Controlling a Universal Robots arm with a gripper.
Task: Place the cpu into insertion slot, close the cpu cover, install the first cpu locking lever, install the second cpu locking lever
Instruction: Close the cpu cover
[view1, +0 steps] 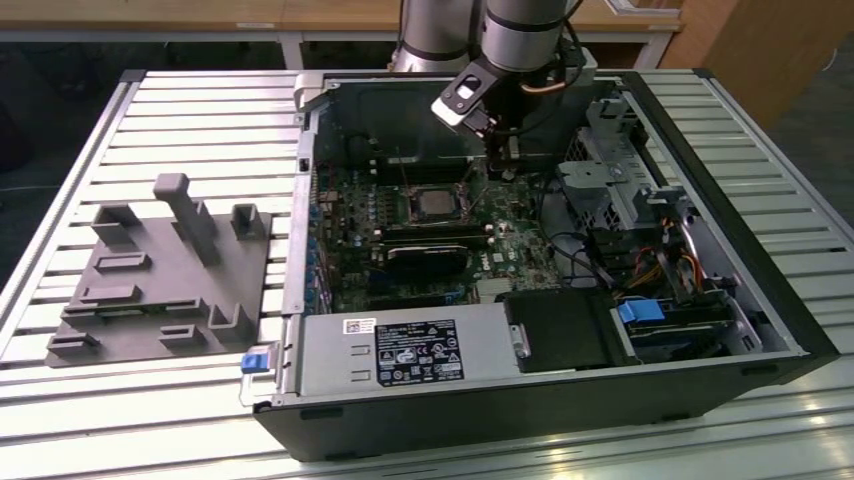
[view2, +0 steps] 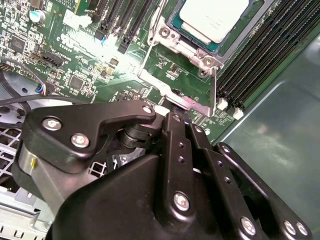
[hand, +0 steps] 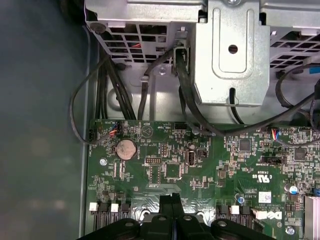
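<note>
The cpu (view2: 215, 17) sat in the slot (view2: 162, 33) with its silver-grey top bare. The cover (view2: 192, 102) lay swung open off the slot's side nearest the fingers (view2: 172, 137). Green board (view2: 172, 65) was visible through the cover's square window. The fingers were pressed together with nothing between them. Their tips were just beside the cover's outer bar, on the side away from the slot. Whether they touched the bar could not be told. Long black memory slots (view2: 260, 55) ran along one flank of the slot.

In the exterior view, the arm (view1: 521, 30) stood over the open case (view1: 747, 300), and its tip was just beside the slot, toward the exterior view's right. The case rested on a slatted surface (view1: 187, 110). A grey fixture (view1: 160, 270) lay outside the case, well apart from the slot, toward the exterior view's left. A power supply (view1: 400, 350) sat inside the case, on the camera's side of the slot.

In the first wrist view, the shut tips pointed at board lying beyond the fingers from the slot. A coin cell (hand: 126, 148) sat on that board. Farther from the slot, a metal drive cage (hand: 230, 55) rose above the board's edge, and black cables (hand: 107, 85) ran from the cage to the board.
</note>
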